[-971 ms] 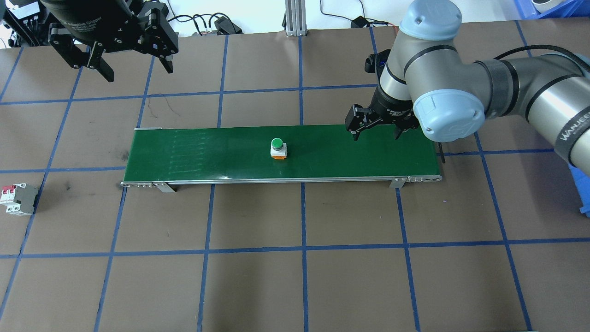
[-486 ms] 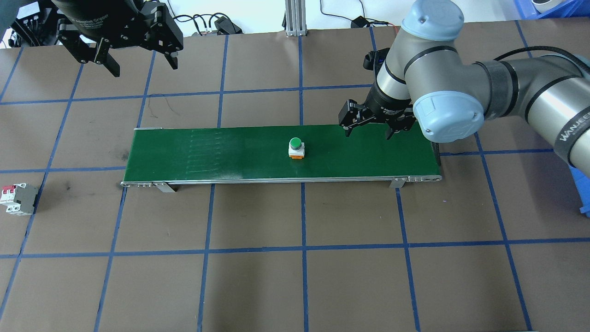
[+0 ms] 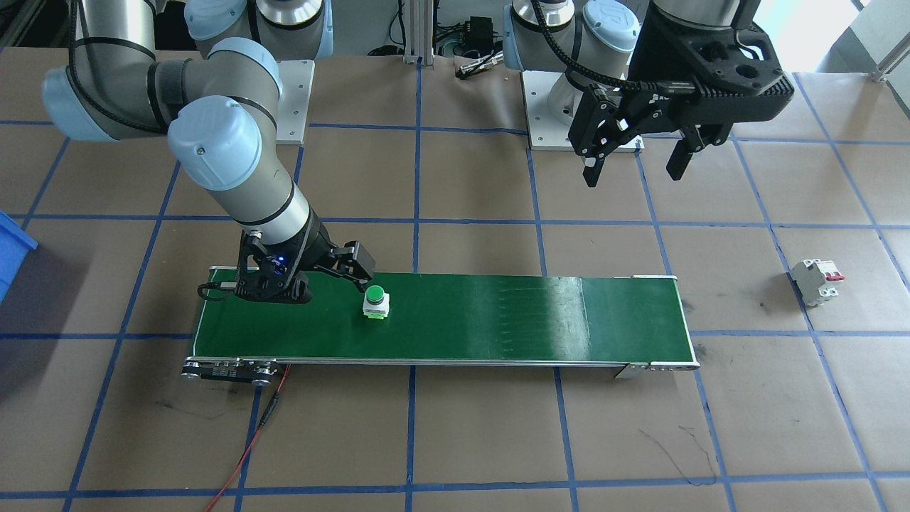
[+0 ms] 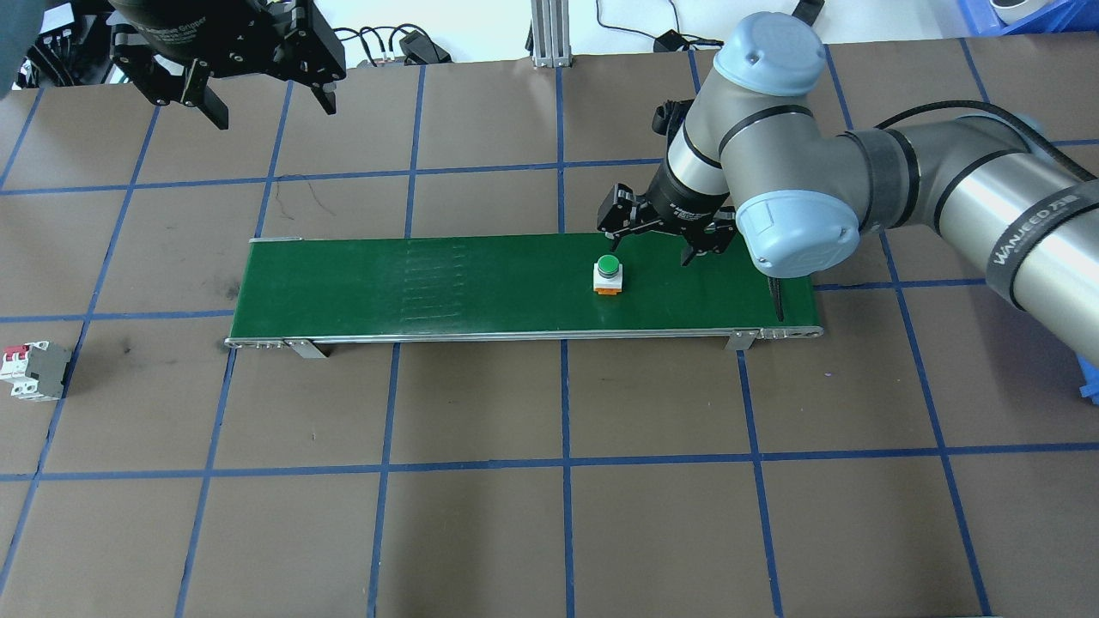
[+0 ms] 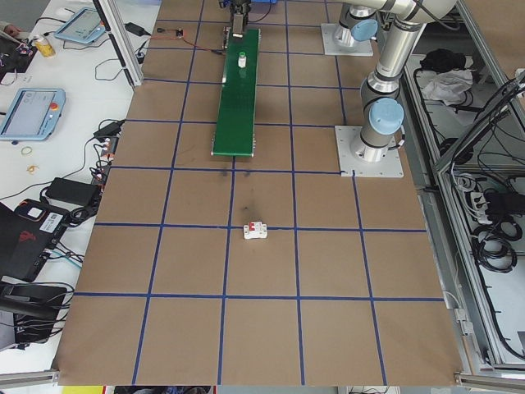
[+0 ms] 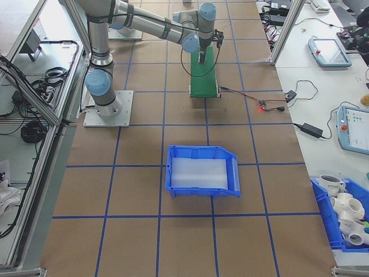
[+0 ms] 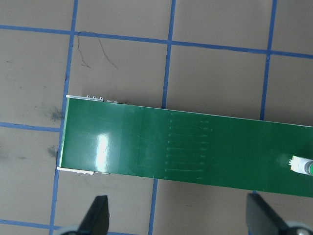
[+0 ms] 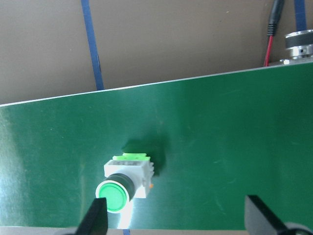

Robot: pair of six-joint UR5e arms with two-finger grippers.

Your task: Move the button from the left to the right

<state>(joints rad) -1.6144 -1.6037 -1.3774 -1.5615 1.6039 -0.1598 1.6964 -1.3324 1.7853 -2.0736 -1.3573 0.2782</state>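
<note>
The button [image 4: 609, 275], with a round green cap on a white base, stands upright on the green conveyor belt [image 4: 429, 283], right of its middle. My right gripper [image 4: 650, 249] hangs open low over the belt just behind it. In the right wrist view the button [image 8: 124, 183] sits close to one fingertip [image 8: 98, 215], and nothing is gripped. The front view shows the same button [image 3: 375, 301] beside the right gripper [image 3: 304, 286]. My left gripper [image 4: 275, 110] is open and empty, high over the table's far left, away from the belt.
A white circuit breaker [image 4: 34, 369] with red toggles lies on the table off the belt's left end. A blue bin [image 6: 202, 170] sits beyond the belt's right end. A red cable [image 3: 249, 455] trails from the belt's right end.
The button has travelled to the right along the belt. My right gripper has moved left to meet it. My left gripper has shifted only slightly, back and to the right.
</note>
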